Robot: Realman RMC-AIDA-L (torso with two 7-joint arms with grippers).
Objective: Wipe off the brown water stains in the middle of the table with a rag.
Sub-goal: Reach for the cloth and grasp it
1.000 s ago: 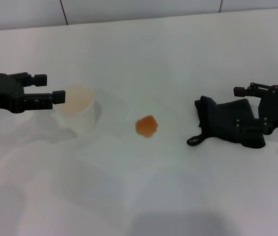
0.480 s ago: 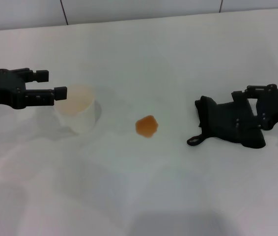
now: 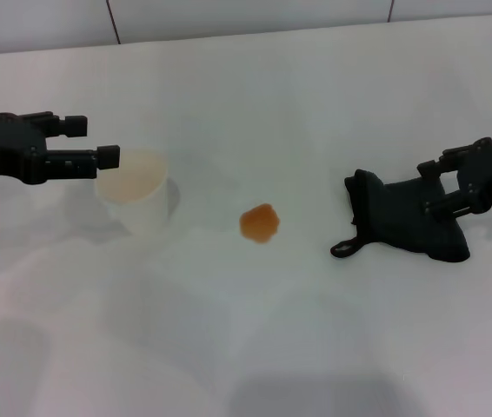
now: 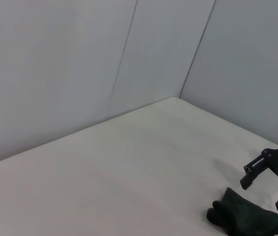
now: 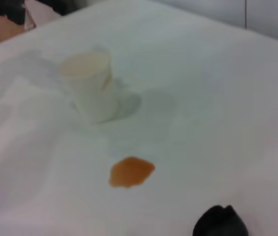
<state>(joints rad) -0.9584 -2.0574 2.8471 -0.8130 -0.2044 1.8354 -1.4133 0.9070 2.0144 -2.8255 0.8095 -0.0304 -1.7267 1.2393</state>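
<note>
White table (image 3: 255, 347) holds the stain (image 3: 260, 222) at its middle, well apart from the rag (image 3: 402, 221), so the right gripper (image 3: 433, 187), fingers spread over it, should pinch a thick fold; left gripper (image 3: 94, 143) hovers open by the cup (image 3: 137, 200).

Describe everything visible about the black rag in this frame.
The rag is a black, soft-looking cloth, bunched and lumpy with folds, lying on the white table to the right of the brown stain and apart from it. A small black loop sticks out at its near left edge. The right gripper, fingers open, sits over its right part; contact is unclear.
</note>
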